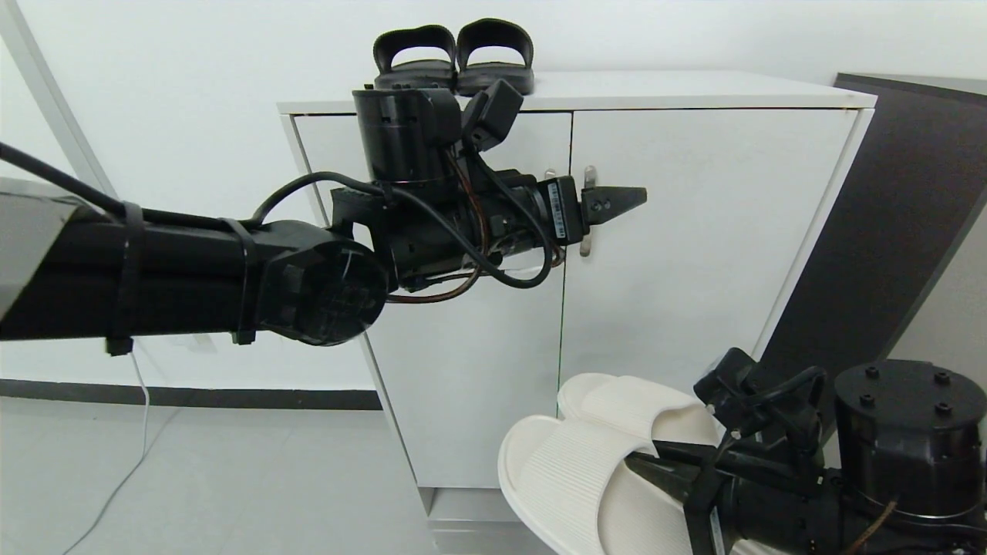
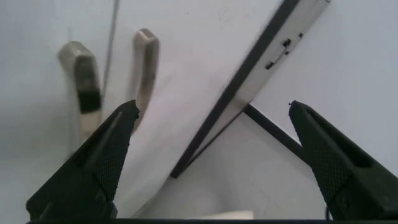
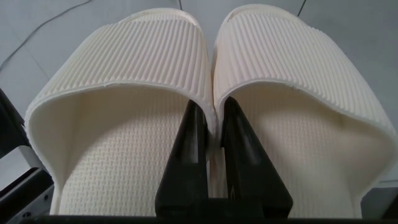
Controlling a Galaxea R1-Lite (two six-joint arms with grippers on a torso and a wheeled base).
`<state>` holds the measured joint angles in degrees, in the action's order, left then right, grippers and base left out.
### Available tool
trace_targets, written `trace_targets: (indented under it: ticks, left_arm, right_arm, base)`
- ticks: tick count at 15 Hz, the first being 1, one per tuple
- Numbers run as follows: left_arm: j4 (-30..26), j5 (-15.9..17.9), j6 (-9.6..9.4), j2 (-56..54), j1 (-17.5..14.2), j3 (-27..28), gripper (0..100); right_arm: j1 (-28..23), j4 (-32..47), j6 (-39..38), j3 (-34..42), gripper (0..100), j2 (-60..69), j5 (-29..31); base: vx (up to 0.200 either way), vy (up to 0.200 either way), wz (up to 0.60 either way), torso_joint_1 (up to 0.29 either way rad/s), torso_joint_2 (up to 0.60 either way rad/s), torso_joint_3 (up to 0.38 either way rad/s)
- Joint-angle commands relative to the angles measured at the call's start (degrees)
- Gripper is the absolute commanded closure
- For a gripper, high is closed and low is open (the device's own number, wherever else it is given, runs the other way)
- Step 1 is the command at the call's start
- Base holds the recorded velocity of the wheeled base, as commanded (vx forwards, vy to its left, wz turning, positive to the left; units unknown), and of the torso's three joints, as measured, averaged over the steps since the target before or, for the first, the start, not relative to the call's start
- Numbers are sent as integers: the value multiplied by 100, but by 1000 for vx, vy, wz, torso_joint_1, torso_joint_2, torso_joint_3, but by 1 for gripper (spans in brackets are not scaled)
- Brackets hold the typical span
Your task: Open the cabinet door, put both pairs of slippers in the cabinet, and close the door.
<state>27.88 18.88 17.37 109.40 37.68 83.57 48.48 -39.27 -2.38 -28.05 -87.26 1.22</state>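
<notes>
Pinching the white slippers [image 3: 124,68] together by their adjoining inner edges, the right gripper [image 3: 214,121] holds the pair low before the closed cabinet [image 1: 709,231]; the left gripper [image 1: 626,199], jaws spread, hovers at its door handles [image 2: 147,62]; black slippers [image 1: 453,54] sit on top

One slipper pair [image 1: 453,54] sits atop the cabinet [image 1: 694,231], the other pair [image 1: 601,455] low before it.
</notes>
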Motion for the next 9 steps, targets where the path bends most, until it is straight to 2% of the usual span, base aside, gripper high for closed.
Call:
trace_targets:
  ticks: [1, 5, 9]
  left_arm:
    - [-55, -34, -6, 55, -6, 116, 0]
    - [-169, -201, -15, 284, -15, 432, 0]
    - [-424, -201, -15, 521, -6, 775, 0]
  right_arm:
    - [3, -2, 0, 1, 100, -37, 1]
    - [3, -2, 0, -7, 100, -89, -8]
    - [39, -2, 0, -7, 100, -98, 1]
  base:
    - [0, 0, 0, 0, 0, 0]
    - [0, 0, 0, 0, 0, 0]
    - [0, 0, 0, 0, 0, 0]
